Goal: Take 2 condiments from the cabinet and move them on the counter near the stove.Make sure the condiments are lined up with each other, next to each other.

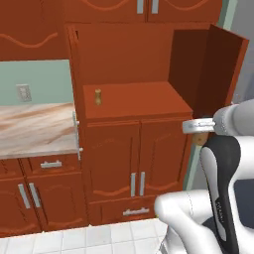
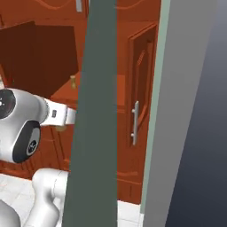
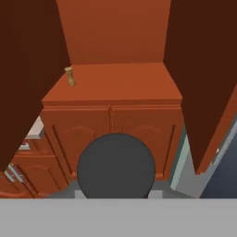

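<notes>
One shaker [image 1: 98,96] beside counter [image 1: 34,126].

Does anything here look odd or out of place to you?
Nothing is spilled or broken. The cabinet stands open, its door swung wide, and one small wooden shaker stands upright on the shelf near the left. In the hand view a round black cap sits right in front of the camera.

Pale green wall [image 1: 34,79], wall outlet [image 1: 23,92], white tiled floor [image 1: 99,238].
</notes>
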